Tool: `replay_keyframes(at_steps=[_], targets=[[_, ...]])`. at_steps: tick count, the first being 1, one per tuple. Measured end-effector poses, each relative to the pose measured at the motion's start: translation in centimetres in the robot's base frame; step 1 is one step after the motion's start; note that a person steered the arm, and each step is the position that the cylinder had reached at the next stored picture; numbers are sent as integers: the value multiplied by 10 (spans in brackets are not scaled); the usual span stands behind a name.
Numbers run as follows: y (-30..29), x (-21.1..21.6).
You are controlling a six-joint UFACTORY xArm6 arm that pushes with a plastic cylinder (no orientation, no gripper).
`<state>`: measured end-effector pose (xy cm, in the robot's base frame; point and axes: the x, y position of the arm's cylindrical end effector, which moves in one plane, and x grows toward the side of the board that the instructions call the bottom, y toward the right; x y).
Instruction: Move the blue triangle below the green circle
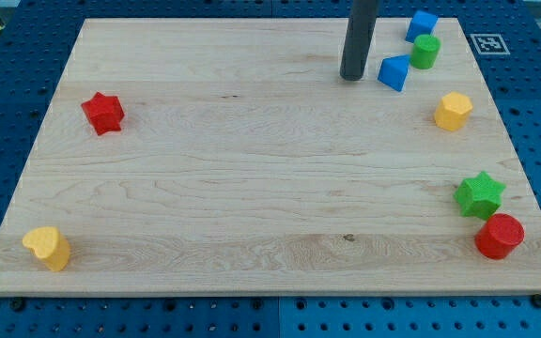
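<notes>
The blue triangle lies near the view's top right, just left of and slightly below the green circle. The two stand close together, nearly touching. My tip rests on the board just left of the blue triangle, a small gap apart from it. The dark rod rises from there out of the view's top.
A blue cube sits just above the green circle. A yellow hexagon lies below them at the right. A green star and a red circle sit at the lower right. A red star is at left, a yellow block at lower left.
</notes>
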<state>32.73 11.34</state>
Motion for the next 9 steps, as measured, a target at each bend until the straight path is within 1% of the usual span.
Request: replay_keyframes(at_steps=[1,2,3,4,5,7,9], targets=[[23,5],[32,5],[31,5],[18,-6],[19,-9],[70,-8],[72,-1]])
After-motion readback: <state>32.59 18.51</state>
